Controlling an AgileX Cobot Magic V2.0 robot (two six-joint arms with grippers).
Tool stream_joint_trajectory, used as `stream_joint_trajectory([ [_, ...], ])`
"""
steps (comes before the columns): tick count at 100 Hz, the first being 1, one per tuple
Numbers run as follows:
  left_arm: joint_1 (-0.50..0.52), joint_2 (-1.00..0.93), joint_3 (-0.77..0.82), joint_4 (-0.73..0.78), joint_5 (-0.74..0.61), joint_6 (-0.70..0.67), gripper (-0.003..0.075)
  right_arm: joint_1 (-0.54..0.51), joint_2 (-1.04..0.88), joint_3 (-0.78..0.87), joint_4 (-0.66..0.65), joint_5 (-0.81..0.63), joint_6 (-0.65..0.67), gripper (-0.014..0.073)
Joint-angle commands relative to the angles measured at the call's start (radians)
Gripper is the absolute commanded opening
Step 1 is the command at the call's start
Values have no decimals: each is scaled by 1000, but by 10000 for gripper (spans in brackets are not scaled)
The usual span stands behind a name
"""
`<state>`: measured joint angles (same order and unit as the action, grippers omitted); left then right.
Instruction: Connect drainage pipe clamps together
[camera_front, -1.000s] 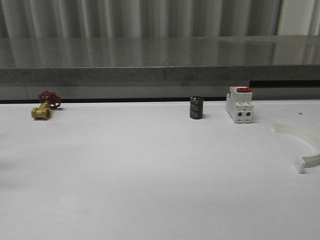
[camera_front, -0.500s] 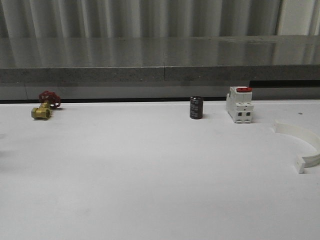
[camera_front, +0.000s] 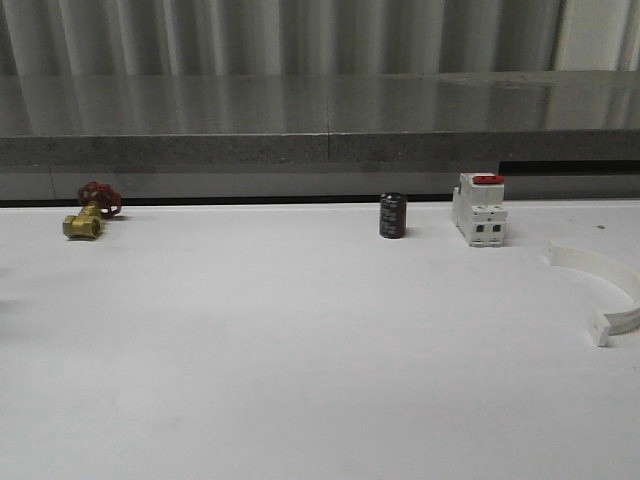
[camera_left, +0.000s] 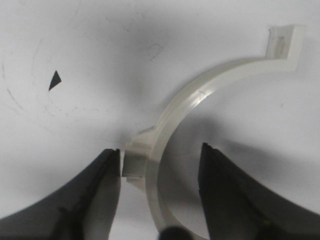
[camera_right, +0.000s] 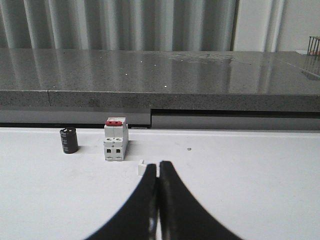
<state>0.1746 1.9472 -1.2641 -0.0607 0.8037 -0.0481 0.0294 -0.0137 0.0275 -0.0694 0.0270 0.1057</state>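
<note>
One white drainage pipe clamp (camera_front: 600, 264) lies flat at the table's right edge in the front view, its end tab toward the near side. A second white clamp arc (camera_left: 200, 95) lies on the table in the left wrist view. My left gripper (camera_left: 160, 150) is open and straddles this arc beside a small block on its outer edge; the left finger is almost touching that block. My right gripper (camera_right: 159, 165) is shut with nothing seen between its fingers. A small white clamp tab (camera_right: 142, 168) peeks out just behind its fingertips.
Along the back of the table stand a brass valve with a red handle (camera_front: 88, 212), a dark cylinder (camera_front: 392, 216) and a white red-topped switch block (camera_front: 478, 210). A grey stone ledge (camera_front: 320, 150) runs behind them. A small dark triangular mark (camera_left: 54, 79) lies near the left arc.
</note>
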Motion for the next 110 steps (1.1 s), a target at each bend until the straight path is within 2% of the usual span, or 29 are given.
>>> stream_joint_trajectory([
  [1, 5, -48, -24, -5, -20, -7, 219, -4, -16, -17, -2, -77, -3, -5],
  [15, 5, -48, -24, -5, -15, -7, 66, -4, -16, -17, -2, -77, -3, -5],
  [29, 5, -48, -24, -3, -22, -6, -15, -4, -16, -17, -2, -77, -3, -5],
  [51, -10, -93, -29, -3, -36, -2, -21, -4, -16, -17, -2, -77, -3, -5],
  [66, -61, -164, -29, -3, -35, -2, -21, -4, -16, -17, -2, -77, -3, -5],
  [82, -151, -211, -27, -32, -28, -14, -21, -4, -16, -17, -2, -77, -3, -5],
  [94, -238, -210, -27, -36, -11, -76, -21, -4, -16, -17, -2, -77, -3, -5],
  [110, -367, -208, -27, -42, -69, -192, -21, -4, -16, -17, -2, -77, -3, -5],
])
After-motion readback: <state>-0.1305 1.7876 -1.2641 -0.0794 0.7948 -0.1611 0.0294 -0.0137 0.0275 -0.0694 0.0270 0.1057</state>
